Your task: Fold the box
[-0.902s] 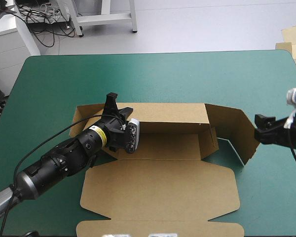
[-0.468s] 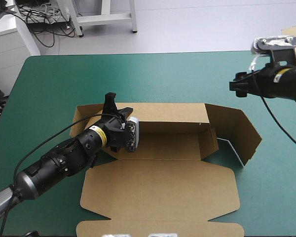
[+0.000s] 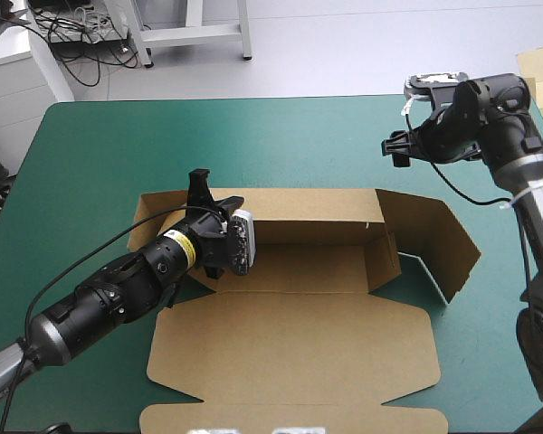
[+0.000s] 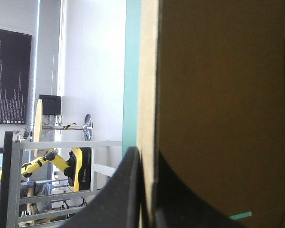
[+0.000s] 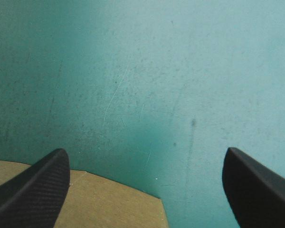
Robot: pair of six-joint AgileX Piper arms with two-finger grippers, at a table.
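Observation:
The brown box (image 3: 299,357) lies in the middle of the table, lid flat toward the near edge, back wall (image 3: 312,206) raised. Its right end flap (image 3: 434,237) splays outward. My left gripper (image 3: 202,187) is shut on the back wall's left end. In the left wrist view the black fingers (image 4: 128,190) pinch the board's edge (image 4: 148,95), with the wall (image 4: 218,95) filling the side. My right gripper (image 3: 396,149) hangs open above the cover beyond the box's far right corner. The right wrist view shows the gripper (image 5: 145,159) wide apart over the cover, a box corner (image 5: 95,202) beneath.
Teal-green cover (image 3: 281,136) lies bare between the box and the table's far edge. Pale board (image 3: 538,68) shows past the table's far right corner. The left arm's body (image 3: 118,294) lies across the box's left end.
The right arm moved away from beside the box's right flap and swung toward the far right of the table, then a bit leftward. The left gripper kept its hold.

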